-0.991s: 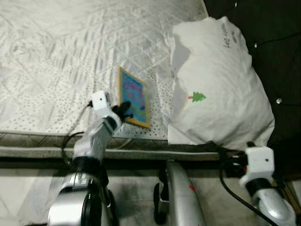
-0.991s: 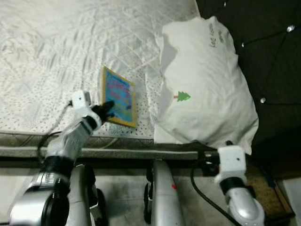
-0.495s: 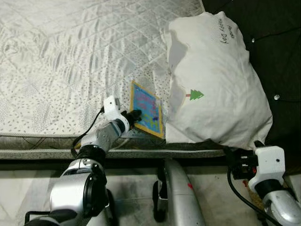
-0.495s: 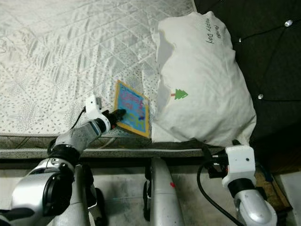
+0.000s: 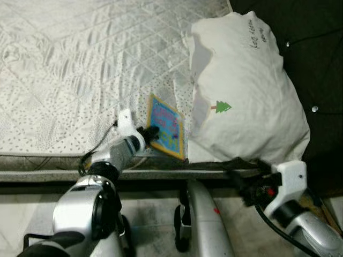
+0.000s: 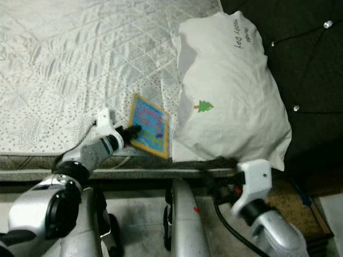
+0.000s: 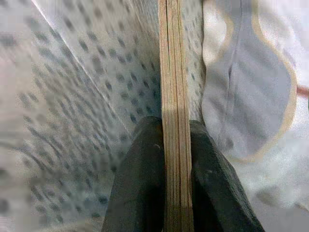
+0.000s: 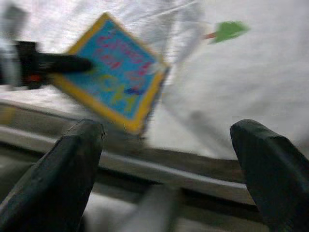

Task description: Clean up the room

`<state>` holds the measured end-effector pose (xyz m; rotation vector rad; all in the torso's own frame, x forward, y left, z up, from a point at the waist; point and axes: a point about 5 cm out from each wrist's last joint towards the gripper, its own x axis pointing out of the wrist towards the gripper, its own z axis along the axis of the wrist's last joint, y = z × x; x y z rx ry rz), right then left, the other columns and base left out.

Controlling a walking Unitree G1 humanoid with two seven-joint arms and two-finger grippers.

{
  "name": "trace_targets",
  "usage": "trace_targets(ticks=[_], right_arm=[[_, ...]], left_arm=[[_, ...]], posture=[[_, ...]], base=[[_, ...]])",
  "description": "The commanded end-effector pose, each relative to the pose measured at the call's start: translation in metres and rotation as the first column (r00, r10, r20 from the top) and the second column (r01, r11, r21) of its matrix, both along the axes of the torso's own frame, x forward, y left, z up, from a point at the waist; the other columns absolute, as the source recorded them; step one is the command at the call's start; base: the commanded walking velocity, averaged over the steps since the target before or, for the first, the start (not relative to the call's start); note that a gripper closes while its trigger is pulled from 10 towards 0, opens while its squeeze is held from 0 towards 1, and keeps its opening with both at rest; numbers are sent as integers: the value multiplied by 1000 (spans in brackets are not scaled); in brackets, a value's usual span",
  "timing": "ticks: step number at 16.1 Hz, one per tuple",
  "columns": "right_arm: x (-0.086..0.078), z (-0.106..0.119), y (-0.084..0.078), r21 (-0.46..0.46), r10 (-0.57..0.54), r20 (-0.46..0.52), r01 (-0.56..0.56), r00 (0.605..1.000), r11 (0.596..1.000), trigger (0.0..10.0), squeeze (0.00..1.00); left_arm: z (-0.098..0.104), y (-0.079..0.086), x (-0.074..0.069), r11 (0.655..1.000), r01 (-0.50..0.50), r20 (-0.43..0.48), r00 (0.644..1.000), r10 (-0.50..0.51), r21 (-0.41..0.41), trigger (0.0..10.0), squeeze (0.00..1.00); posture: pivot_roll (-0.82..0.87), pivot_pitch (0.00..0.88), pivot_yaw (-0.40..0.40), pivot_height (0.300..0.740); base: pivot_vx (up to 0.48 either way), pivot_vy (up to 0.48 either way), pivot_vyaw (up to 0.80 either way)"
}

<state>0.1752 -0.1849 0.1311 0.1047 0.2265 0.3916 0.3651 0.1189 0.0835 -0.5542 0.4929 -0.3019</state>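
A thin board book [image 5: 167, 126] with a blue cover and yellow border sits near the mattress's front edge, beside the white pillow [image 5: 246, 91]. My left gripper [image 5: 150, 133] is shut on the book's left edge; in the left wrist view both black fingers [image 7: 140, 188] clamp the book's edge [image 7: 174, 96]. My right gripper [image 5: 247, 188] is in front of the bed's edge under the pillow, and stands open. The right wrist view has its two fingers [image 8: 58, 169] wide apart, with the book [image 8: 113, 94] and the pillow [image 8: 251, 72] beyond them.
The quilted white mattress [image 5: 80, 69] stretches left and back. A dark headboard [image 5: 316, 53] lies to the right of the pillow. Below the bed frame edge [image 5: 161, 174] are my silver legs [image 5: 206, 225] and pale floor.
My right arm has swung left and up toward the bed's edge under the pillow. The left gripper still holds the book, which has shifted toward the pillow and the bed's front edge; the camera has moved slightly.
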Motion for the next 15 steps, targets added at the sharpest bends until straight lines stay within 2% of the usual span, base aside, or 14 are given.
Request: trace_targets(ticks=[1,5,8,11,12,15], right_arm=[[-3,2,1,-8,30,-18,-30,999,1000,10000,0],[-1,4,-1,-31,12,-9,-12,1000,999,10000,0],[-1,8,-6,-74,-3,-3,3,1000,997,10000,0],[-7,10,-15,-128,-32,3,32,999,991,10000,0],[-9,11,-17,-144,-40,3,40,999,989,10000,0],[-12,12,-21,-172,-44,1,43,999,984,10000,0]], left_arm=[[4,13,4,998,-41,34,999,40,55,10000,0],[6,12,5,999,-32,53,998,30,31,10000,0],[5,1,4,1000,22,31,999,-22,3,10000,0],[13,-11,8,999,40,50,998,-40,-11,10000,0],[14,-13,8,998,51,51,997,-50,-22,10000,161],[15,-15,9,998,45,43,998,-43,-49,10000,141]], posture=[[-261,236,-104,587],[-282,231,-111,587],[-311,232,-119,587],[-341,239,-131,587],[-356,243,-139,587],[-372,247,-147,587]], base=[[0,0,0],[0,0,0],[0,0,0],[0,0,0],[0,0,0],[0,0,0]])
